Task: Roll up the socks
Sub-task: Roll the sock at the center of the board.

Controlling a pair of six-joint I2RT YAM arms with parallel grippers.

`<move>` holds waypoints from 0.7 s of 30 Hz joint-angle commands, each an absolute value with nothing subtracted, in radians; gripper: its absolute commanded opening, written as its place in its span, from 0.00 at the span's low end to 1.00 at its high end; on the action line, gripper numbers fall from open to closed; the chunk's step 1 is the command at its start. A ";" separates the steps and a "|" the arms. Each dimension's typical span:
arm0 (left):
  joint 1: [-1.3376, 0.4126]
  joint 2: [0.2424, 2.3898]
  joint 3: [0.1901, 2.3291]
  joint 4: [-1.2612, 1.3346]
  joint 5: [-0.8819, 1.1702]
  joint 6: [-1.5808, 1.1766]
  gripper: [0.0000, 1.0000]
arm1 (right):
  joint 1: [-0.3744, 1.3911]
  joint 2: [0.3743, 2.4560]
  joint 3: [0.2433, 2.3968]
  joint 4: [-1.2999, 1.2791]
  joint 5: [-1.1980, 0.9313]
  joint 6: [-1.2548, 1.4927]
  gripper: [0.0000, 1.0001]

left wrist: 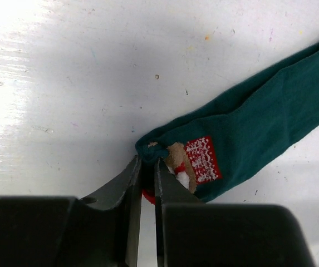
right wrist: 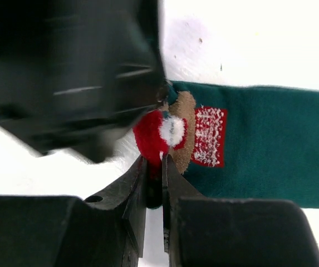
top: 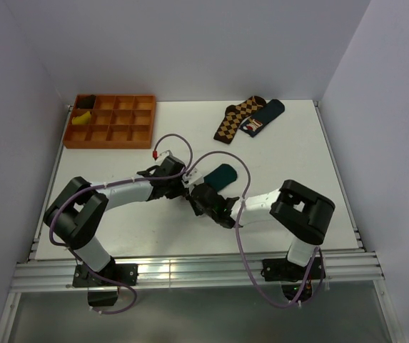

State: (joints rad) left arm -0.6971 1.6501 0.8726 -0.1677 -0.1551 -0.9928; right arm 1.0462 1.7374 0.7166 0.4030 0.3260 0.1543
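Both pairs of jaws meet at the patch end of the teal sock [left wrist: 248, 122]. Those of the left gripper [left wrist: 147, 167] are almost closed and pinch the sock's edge beside the cartoon patch [right wrist: 209, 136]. Those of the right gripper [right wrist: 153, 167] are almost closed on the red part of the patch. The sock lies flat near the middle of the desk [top: 297, 164]. Well behind it, to the right, a second dark sock [top: 268, 111] touches a brown checked sock [top: 236, 118]; to the left stands an orange tray [top: 72, 139].

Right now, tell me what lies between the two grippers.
The patched end of the teal sock, pinched by left gripper and right gripper; right wrist view shows it.
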 commanded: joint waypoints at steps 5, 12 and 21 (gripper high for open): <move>-0.700 1.609 0.864 -0.170 -0.179 -1.042 0.18 | 0.920 1.687 0.643 0.290 -0.040 0.446 0.00; -0.696 1.628 0.871 -0.152 -0.167 -1.049 0.18 | 0.822 1.694 0.574 0.373 -0.192 0.604 0.00; -0.696 1.631 0.859 -0.121 -0.152 -1.019 0.04 | 0.805 1.588 0.589 0.350 -0.230 0.540 0.47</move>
